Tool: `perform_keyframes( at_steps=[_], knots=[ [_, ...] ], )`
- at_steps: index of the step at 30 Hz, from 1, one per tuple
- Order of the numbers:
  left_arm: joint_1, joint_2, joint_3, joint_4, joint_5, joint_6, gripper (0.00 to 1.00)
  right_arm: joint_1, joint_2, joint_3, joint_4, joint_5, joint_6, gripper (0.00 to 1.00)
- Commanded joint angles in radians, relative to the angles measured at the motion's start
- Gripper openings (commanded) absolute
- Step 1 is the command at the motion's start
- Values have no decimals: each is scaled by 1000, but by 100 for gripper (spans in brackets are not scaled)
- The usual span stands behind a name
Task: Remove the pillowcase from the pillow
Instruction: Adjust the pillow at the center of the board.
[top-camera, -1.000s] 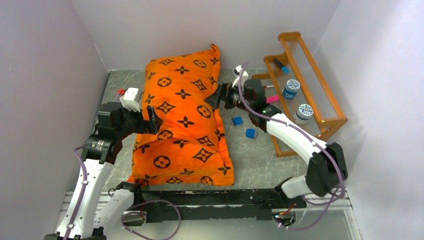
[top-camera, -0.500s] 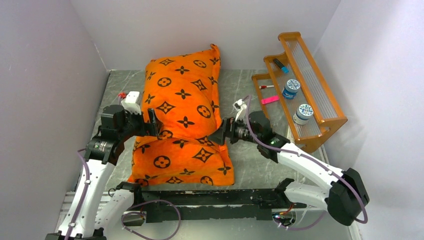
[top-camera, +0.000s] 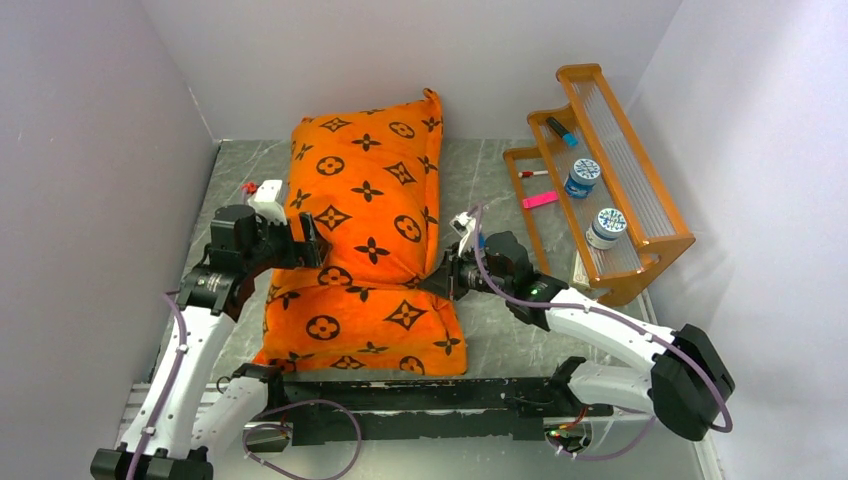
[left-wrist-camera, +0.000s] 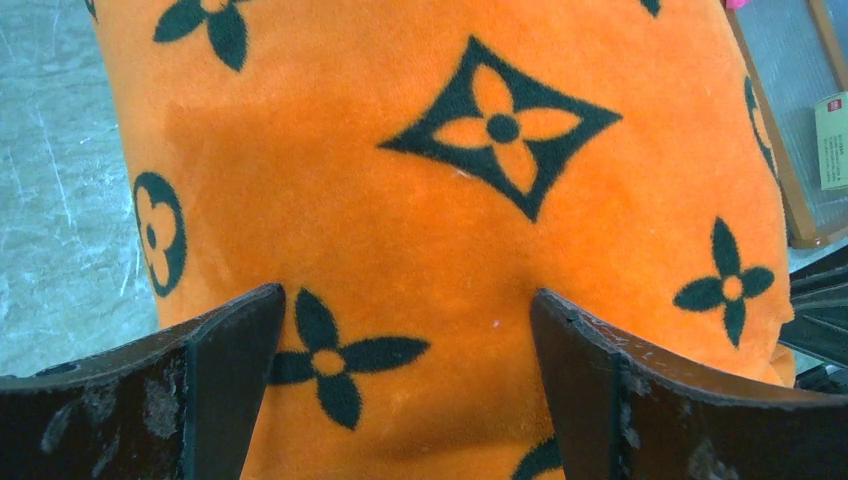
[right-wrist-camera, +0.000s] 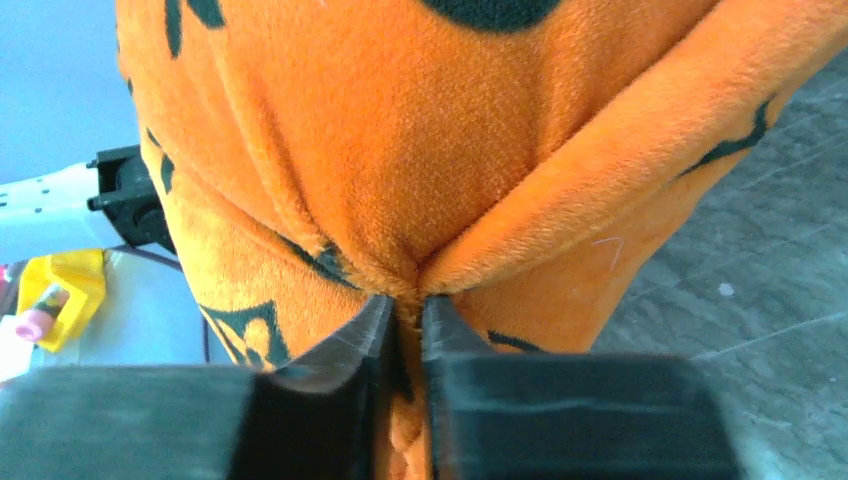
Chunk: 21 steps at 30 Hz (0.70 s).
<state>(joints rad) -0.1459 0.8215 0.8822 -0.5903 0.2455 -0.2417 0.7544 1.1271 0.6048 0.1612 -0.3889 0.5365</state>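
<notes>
Right wrist view: right gripper (right-wrist-camera: 405, 305) pinches a pillowcase (right-wrist-camera: 400, 150) fold; left gripper (left-wrist-camera: 405, 320) gapes beside it. No pillow shows, so removal looks barely begun.

So the pillowcase (top-camera: 365, 250) lies left of centre on the table (top-camera: 480, 170), running from the near edge almost to the back edge. A rack (top-camera: 672, 228) stands along the right edge, well apart from it. On the rack, a marker (top-camera: 560, 130) lies furthest back, a jar (top-camera: 582, 177) sits in front of it, and a second jar (top-camera: 606, 227) is nearest. The left gripper (top-camera: 303, 243) is at the pillowcase's left side and the right gripper (top-camera: 432, 283) at its right side.
</notes>
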Motion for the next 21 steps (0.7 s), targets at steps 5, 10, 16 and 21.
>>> perform_keyframes(
  at_steps=[5, 10, 16, 21],
  knots=[
    [-3, 135, 127, 110, -6, -84, 98, -27, -126, -25, -154, 107, -111, 0],
    [-1, 260, 240, 148, 5, -119, 98, -99, -201, -34, -265, 233, -117, 0],
    [19, 415, 355, 210, 18, -165, 98, -171, -271, -35, -336, 345, -132, 0],
    [136, 537, 416, 300, 131, -253, 98, -183, -307, -51, -338, 369, -142, 0]
  ],
)
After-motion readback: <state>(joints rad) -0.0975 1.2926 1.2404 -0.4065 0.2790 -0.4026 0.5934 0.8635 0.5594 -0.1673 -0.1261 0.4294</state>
